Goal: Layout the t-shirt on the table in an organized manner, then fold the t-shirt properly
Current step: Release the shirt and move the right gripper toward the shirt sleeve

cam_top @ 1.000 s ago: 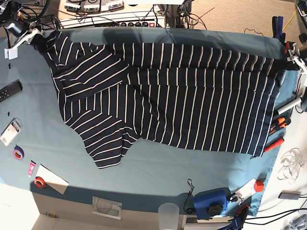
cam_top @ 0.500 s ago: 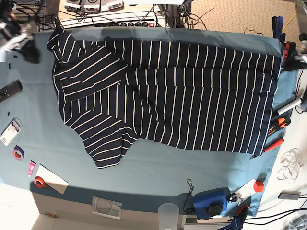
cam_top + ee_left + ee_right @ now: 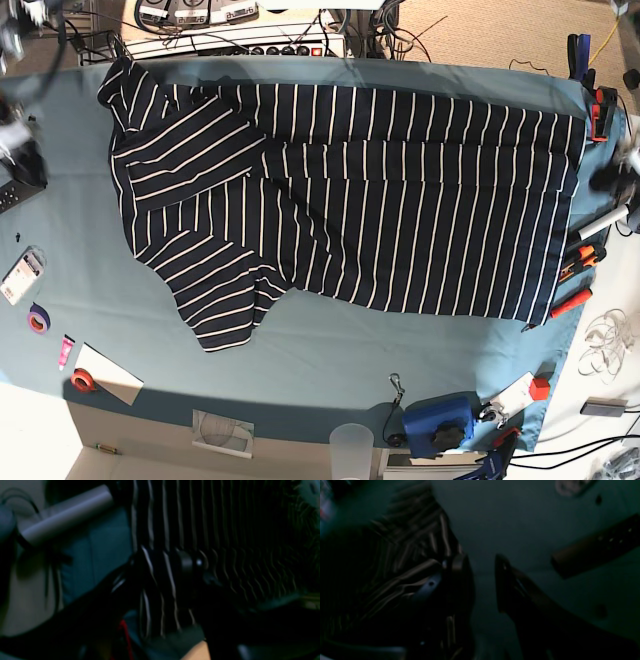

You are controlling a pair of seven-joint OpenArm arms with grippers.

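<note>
Overhead, the t-shirt (image 3: 350,190) lay spread across the far half of the table (image 3: 330,350), its long body running from the right edge toward the left, where a sleeve folded back over the chest and a second flap of striped cloth hung down toward the near-left. The hem sat at the right edge, just beside a group of orange-handled tools (image 3: 578,265).

The right gripper (image 3: 480,580) hung over bare teal cloth with its two dark jaws plainly apart and nothing between them; the shirt's edge lay beside its one jaw, and I could not tell whether it touched. A black remote (image 3: 595,547) rested on the cloth near it. From the base view this arm was only a blur at the left edge of the table (image 3: 18,150).

The left gripper (image 3: 172,580) hung raised at the shirt's hem, over striped fabric that was rumpled in front of it. The wrist picture was dark and smeared, so whether its jaws stood apart or together could not be made out, nor whether cloth was pinched. A grey cylinder (image 3: 67,515) lay beyond the hem on the pale surface.

Near the front edge stood a blue device (image 3: 438,420) and a clear plastic cup (image 3: 352,445); rolls of tape (image 3: 60,350) lay at the left.
</note>
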